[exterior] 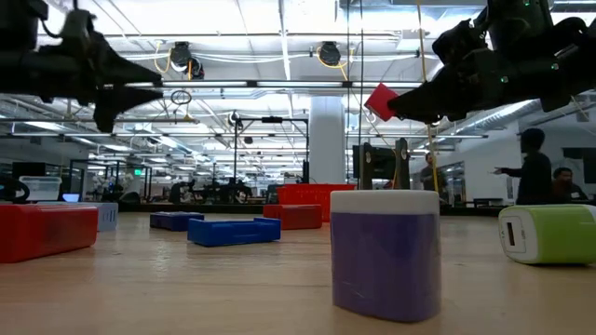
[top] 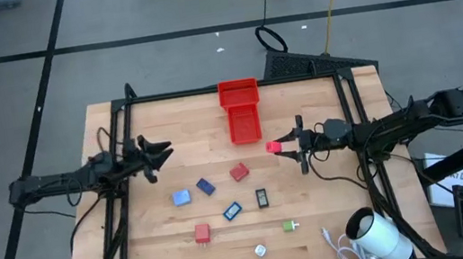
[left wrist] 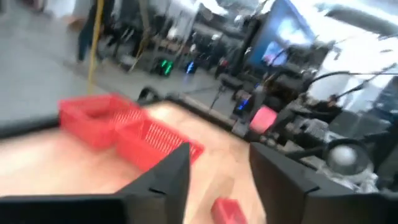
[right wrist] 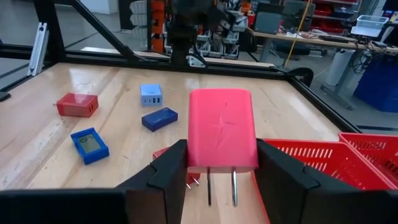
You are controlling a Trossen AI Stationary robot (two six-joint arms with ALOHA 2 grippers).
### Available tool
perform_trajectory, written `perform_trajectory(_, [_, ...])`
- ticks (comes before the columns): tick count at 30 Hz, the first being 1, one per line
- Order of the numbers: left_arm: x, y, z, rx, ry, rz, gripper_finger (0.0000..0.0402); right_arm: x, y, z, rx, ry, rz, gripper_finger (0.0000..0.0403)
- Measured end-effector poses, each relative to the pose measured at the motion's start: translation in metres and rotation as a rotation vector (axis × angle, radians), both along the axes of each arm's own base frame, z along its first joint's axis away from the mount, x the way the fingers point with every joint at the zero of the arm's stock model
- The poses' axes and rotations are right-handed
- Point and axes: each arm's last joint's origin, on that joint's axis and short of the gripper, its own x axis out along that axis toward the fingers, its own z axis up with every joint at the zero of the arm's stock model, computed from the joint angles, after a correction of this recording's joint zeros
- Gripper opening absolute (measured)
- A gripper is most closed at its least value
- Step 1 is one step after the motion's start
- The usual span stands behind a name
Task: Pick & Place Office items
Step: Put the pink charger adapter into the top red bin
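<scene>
Pink plastic makes up the little charger plug [right wrist: 221,127], with two metal prongs below. It looks light, hard and smooth, so the flat sides are the best place to squeeze. The right gripper [top: 281,147] is clamped on those sides and holds it in the air, right of middle in the high view, just beside the red tray [top: 241,110]. The left gripper [top: 162,148] hangs over the table's left, fingers apart, holding nothing.

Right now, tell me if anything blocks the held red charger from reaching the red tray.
Nothing visible does. The right gripper holds the red charger above the table, just beside the red tray; only bare wood lies between them. The other items sit nearer the front, off that path.
</scene>
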Motion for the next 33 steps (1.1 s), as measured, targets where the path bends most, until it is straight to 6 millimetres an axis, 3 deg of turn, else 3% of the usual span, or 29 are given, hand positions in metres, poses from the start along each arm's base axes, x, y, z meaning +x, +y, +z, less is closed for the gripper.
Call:
perform_trajectory(5, [0.013,0.003,-0.006,-0.115,0.013,0.079,0.0256,0.005,0.000,-0.004,-0.047,0.009,-0.019,0.0157])
perform_trajectory(11, [0.033,0.002,0.006,-0.148,-0.110,0.005,0.0310,0.040,0.003,-0.003,-0.128,0.078,-0.004,0.0150])
perform_trajectory(18, [0.087,0.001,0.019,-0.223,0.043,-0.139,0.0315,0.073,0.002,0.001,-0.244,0.127,-0.019,0.0161])
perform_trajectory(27, [0.181,0.006,0.027,-0.211,0.147,-0.130,0.0289,0.075,0.005,0.009,-0.423,0.152,-0.145,0.0161])
perform_trajectory(33, [0.227,0.009,0.021,-0.207,0.170,-0.129,0.0284,0.073,0.013,0.010,-0.492,0.176,-0.157,0.0157])
